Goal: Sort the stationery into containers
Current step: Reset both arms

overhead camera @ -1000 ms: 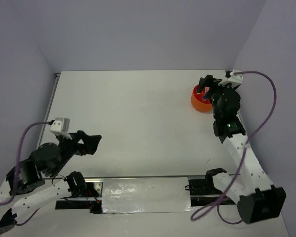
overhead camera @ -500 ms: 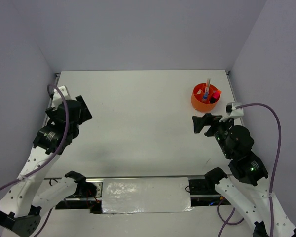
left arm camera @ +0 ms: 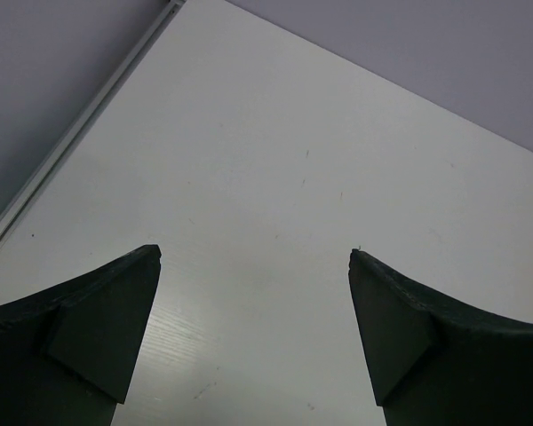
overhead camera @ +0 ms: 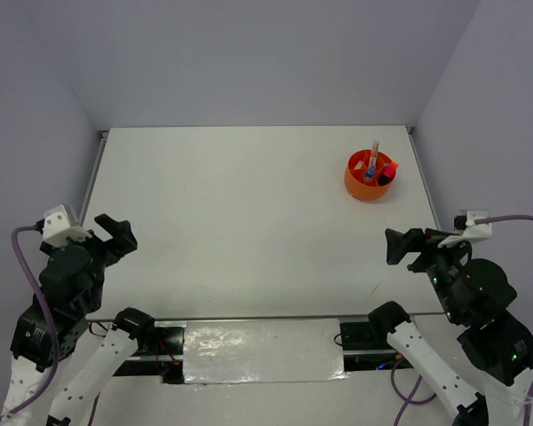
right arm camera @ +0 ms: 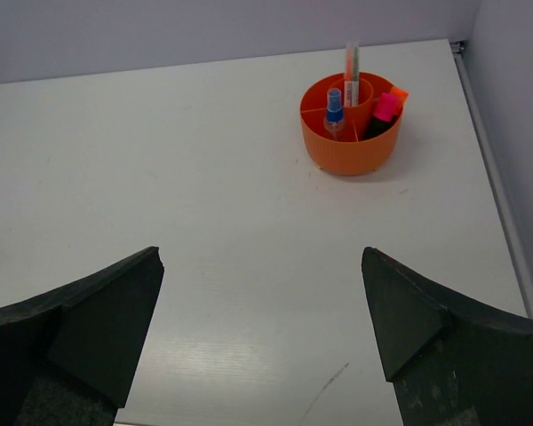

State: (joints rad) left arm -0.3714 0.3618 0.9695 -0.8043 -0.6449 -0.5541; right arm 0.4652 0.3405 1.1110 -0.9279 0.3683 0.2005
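The orange tub [overhead camera: 369, 180] stands at the far right of the table, and the stationery stands inside its compartments. In the right wrist view the tub [right arm camera: 338, 153] holds an upright thin pen [right arm camera: 351, 69], a blue-capped clear tube [right arm camera: 334, 108] and a pink-capped highlighter [right arm camera: 385, 110] with an orange cap [right arm camera: 401, 92] behind it. My right gripper [overhead camera: 400, 246] hangs open near the right front, well short of the tub, with nothing between its fingers [right arm camera: 262, 252]. My left gripper [overhead camera: 114, 232] is open over bare table at the left.
A metal rail [left arm camera: 80, 133] runs along the table's left edge, and another edge strip [right arm camera: 502, 204] runs down the right side. Purple walls close in the table at the back and on both sides. A faint dark scratch [right arm camera: 324, 390] marks the surface under the right gripper.
The right arm has pulled back from the tub toward the near right edge. The left arm has swung out to the left edge. Both grippers stayed open.
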